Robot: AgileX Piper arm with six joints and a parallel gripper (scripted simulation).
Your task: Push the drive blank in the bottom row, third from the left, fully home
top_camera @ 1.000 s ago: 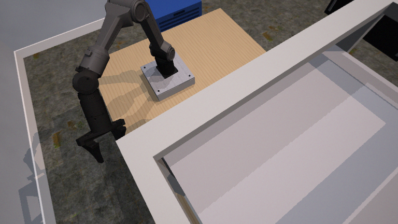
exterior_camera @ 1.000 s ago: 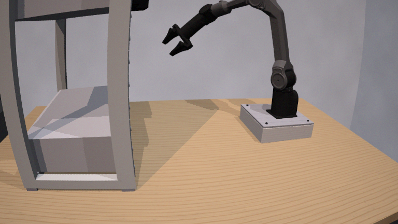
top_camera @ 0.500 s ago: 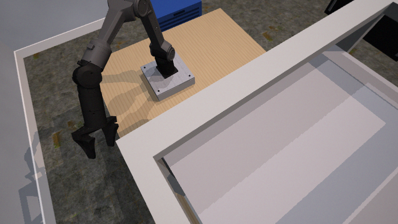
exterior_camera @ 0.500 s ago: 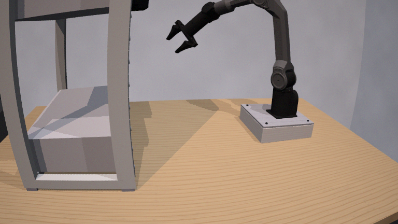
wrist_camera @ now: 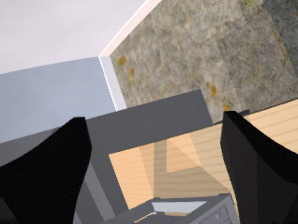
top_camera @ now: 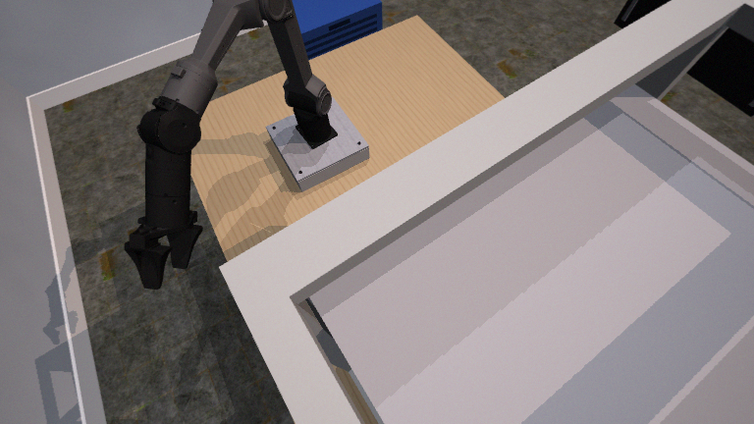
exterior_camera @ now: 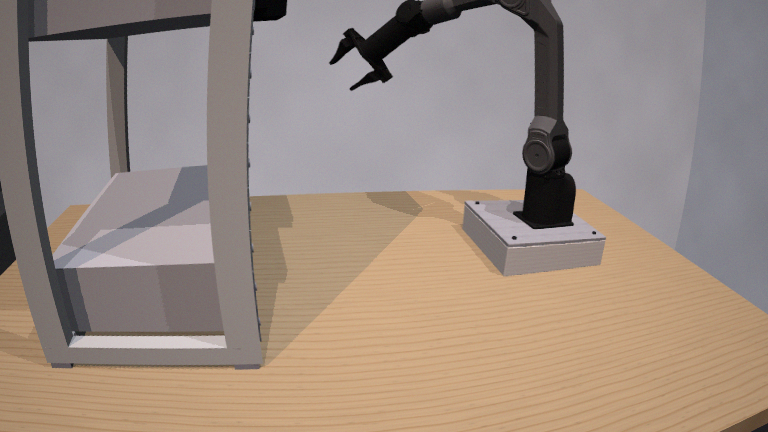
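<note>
On the near left of the counter [exterior_camera: 429,343] stands the rack [exterior_camera: 230,214], a grey chassis [exterior_camera: 145,268] low inside it; its blanks face away, so the target one cannot be seen. Farther right, the arm's base [exterior_camera: 585,252] sits. High above, well apart from the rack, the gripper [exterior_camera: 358,67] hangs spread wide, holding nothing.

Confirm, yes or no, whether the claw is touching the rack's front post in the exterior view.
No: the claw hangs in the air, open and apart from the rack's front post.
</note>
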